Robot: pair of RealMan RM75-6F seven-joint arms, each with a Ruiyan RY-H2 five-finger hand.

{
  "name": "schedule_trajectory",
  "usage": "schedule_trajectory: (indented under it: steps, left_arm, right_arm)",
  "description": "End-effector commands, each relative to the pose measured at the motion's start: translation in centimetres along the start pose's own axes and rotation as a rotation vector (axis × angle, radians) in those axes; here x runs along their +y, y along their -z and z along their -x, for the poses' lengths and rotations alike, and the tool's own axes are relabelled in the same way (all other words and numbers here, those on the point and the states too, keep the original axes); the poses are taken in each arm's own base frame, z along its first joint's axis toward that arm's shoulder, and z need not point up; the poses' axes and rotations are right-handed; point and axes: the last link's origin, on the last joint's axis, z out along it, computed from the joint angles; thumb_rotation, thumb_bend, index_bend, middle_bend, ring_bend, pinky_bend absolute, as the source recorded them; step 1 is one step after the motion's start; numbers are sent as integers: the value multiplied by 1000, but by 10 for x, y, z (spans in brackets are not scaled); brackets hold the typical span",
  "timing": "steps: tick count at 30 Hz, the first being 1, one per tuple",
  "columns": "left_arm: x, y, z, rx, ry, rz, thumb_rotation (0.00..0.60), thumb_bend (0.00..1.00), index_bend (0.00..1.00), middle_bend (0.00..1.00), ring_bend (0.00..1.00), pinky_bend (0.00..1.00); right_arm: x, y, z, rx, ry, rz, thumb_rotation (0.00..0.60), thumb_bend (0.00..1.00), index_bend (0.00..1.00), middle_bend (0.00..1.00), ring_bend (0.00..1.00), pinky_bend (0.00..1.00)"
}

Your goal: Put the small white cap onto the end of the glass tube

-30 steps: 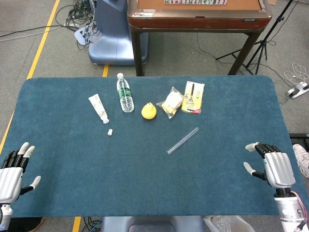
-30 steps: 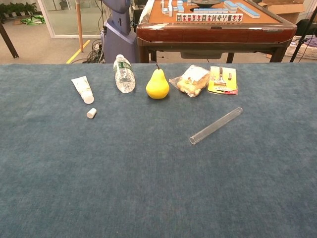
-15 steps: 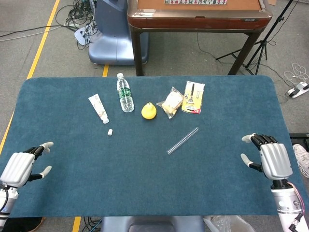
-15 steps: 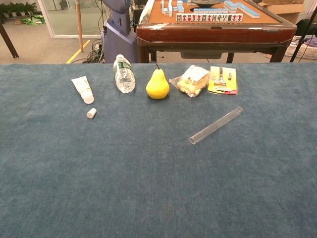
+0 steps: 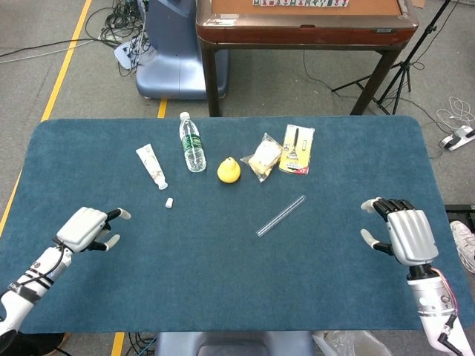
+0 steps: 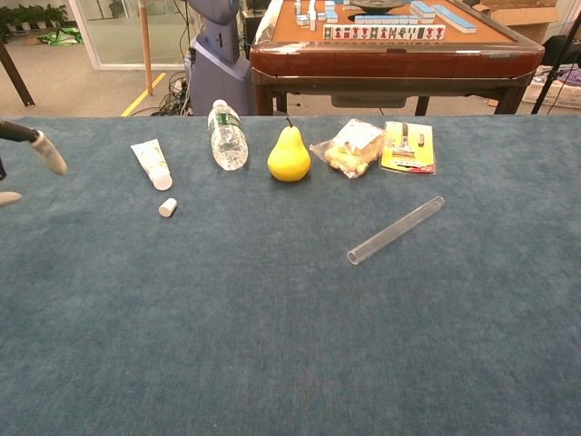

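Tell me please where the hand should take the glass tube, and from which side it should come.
Probably around the middle of the glass tube, coming from above with fingers across its width. It lies flat and diagonal on the table, both ends free, so a middle hold leaves an end open for the small white cap. The right hand is nearer.

Bare tabletop (image 5: 223,274) lies between the left hand (image 5: 87,228) and the small white cap (image 5: 169,202), which has only the white tube (image 5: 151,165) near it behind. The glass tube (image 5: 281,216) lies alone in open cloth, reachable from the right hand (image 5: 397,230); the water bottle (image 5: 191,142), pear (image 5: 228,170), snack bag (image 5: 265,157) and yellow card (image 5: 297,149) line up beyond it.
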Motion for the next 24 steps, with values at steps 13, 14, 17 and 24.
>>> schedule_trajectory:
  steps: [13, 14, 17, 24]
  left_arm:
    - [28, -68, 24, -240, -61, -3, 600, 549, 73, 1000, 1000, 1000]
    - [30, -72, 25, -241, -59, 0, 600, 549, 58, 1000, 1000, 1000]
    - [35, -79, 28, -240, -65, 7, 600, 549, 20, 1000, 1000, 1000]
    - [43, -91, 39, -297, -97, 11, 600, 549, 0, 1000, 1000, 1000]
  right_arm:
    - [11, 5, 5, -3, -26, 24, 600, 243, 397, 443, 420, 399]
    - [12, 5, 5, -3, -26, 24, 600, 243, 397, 444, 423, 399]
    - [14, 5, 5, -6, -31, 27, 600, 243, 398, 443, 432, 399]
    - [18, 5, 9, -18, -45, 33, 600, 242, 398, 443, 435, 399]
